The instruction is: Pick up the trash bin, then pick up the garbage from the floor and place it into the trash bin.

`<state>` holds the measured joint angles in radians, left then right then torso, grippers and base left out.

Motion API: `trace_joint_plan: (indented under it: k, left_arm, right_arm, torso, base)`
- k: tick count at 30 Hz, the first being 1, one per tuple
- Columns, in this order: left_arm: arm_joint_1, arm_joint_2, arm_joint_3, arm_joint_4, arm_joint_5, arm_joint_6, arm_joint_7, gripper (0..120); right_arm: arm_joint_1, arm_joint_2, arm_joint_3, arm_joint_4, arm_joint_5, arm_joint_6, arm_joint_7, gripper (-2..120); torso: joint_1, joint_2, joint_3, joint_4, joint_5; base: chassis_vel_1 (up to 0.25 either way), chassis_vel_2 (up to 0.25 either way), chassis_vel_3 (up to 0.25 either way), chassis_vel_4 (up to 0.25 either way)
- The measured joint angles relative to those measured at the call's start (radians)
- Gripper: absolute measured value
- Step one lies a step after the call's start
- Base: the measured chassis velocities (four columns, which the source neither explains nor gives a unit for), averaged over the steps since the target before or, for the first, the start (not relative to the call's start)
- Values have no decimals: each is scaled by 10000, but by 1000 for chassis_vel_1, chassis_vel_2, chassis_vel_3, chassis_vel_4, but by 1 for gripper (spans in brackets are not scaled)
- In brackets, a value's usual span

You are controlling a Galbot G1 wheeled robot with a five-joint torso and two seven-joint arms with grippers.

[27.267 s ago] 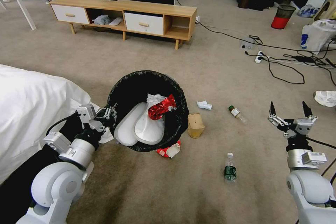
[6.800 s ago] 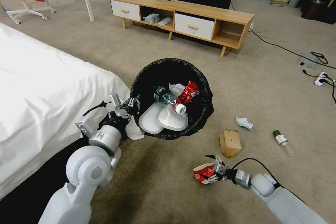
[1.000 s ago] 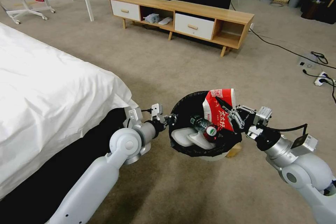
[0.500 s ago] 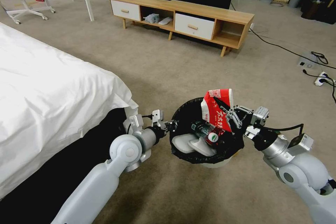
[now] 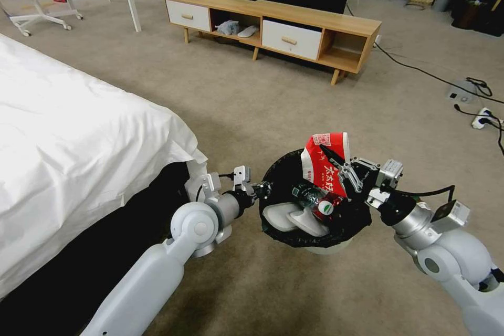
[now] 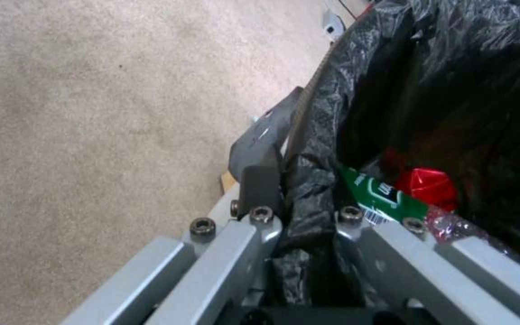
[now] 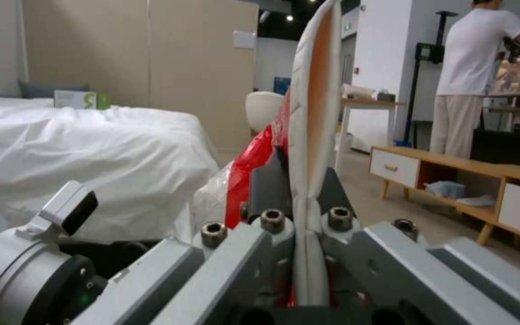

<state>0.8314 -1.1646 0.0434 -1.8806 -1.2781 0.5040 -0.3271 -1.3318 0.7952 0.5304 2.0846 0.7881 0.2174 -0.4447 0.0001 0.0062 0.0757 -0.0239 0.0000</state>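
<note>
Low in the frame's middle, the left end effector [image 5: 261, 189] is clamped on the rim of the round white plastic trash bin with black bag liner [image 5: 294, 231] — the right end effector [image 5: 341, 168] pinches a flattened red-and-white paper cup [image 5: 324, 163] above its opening.

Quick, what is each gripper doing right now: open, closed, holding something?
Left gripper: closed on the bin rim.
Right gripper: closed on the cup, above the bin.
</note>
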Motion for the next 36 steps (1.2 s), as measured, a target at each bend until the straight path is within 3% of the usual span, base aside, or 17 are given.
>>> trace_joint_plan:
  k: [10,14,23,26,28,36]
  left_arm:
    - [52,6,29,-61,7,1,2,3]
    - [57,18,29,-76,9,2,2,3]
    - [103,95,-59,-128,8,-35,4,3]
    - [101,89,-64,-128,8,-60,-7,3]
    - [85,77,-81,-120,3,-101,-74,3]
    - [66,53,-176,-99,-32,-146,-250,3]
  right_arm:
    - [-17,78,-126,-140,-348,-74,31,0]
    - [-46,78,-124,-150,-497,-141,153,8]
    - [-47,78,-151,-156,-605,-276,469,48]
    - [-43,81,-161,-156,-609,-289,484,51]
    - [-48,90,-191,-161,-633,-318,530,65]
    - [-32,95,-237,-160,-676,-337,562,92]
  torso:
    - [-1,0,0,0,0]
    - [0,0,0,0,0]
    - [0,0,0,0,0]
    - [0,0,0,0,-1]
    - [0,0,0,0,-1]
    - [0,0,0,0,-1]
  base:
    - [0,0,0,0]
    - [0,0,0,0]
    - [0,0,0,0]
    - [0,0,0,0]
    - [0,0,0,0]
    - [0,0,0,0]
